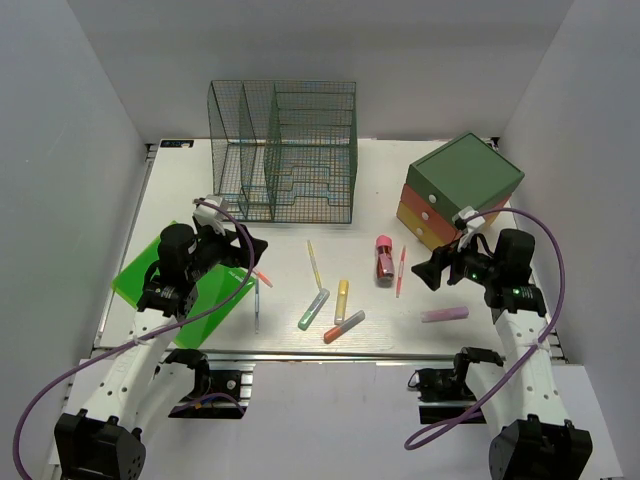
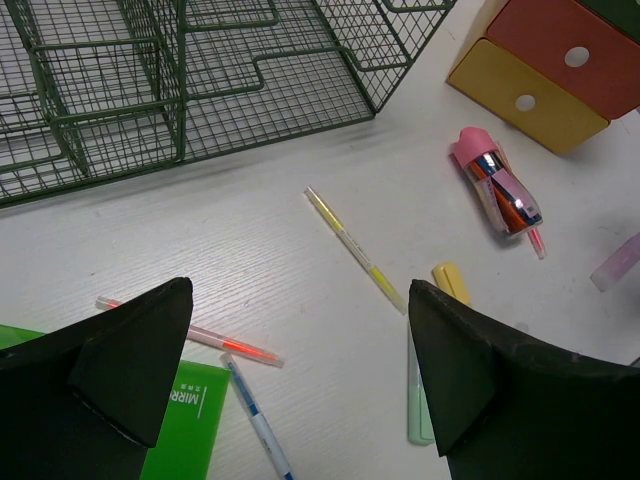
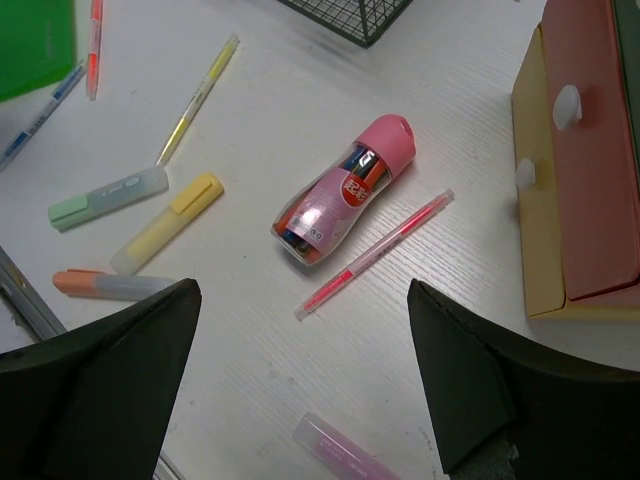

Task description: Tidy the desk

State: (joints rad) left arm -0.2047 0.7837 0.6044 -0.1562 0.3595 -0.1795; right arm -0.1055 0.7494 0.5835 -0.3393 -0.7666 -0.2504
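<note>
The white desk (image 1: 375, 205) holds scattered stationery. A thin yellow pen (image 1: 313, 263), a green highlighter (image 1: 313, 309), a yellow highlighter (image 1: 342, 299) and an orange highlighter (image 1: 344, 327) lie in the middle. A pink pen case (image 1: 384, 258), a pink pen (image 1: 401, 271) and a lilac highlighter (image 1: 444, 314) lie to the right. My left gripper (image 1: 250, 250) is open and empty above an orange pen (image 2: 190, 333) and a blue pen (image 2: 255, 418). My right gripper (image 1: 428, 270) is open and empty above the pink pen (image 3: 375, 254).
A green wire-mesh rack (image 1: 283, 150) stands at the back left. A green-topped drawer box (image 1: 460, 190) stands at the back right. A green notebook (image 1: 180, 290) lies under the left arm at the front left. The aluminium rail (image 1: 300, 354) runs along the near edge.
</note>
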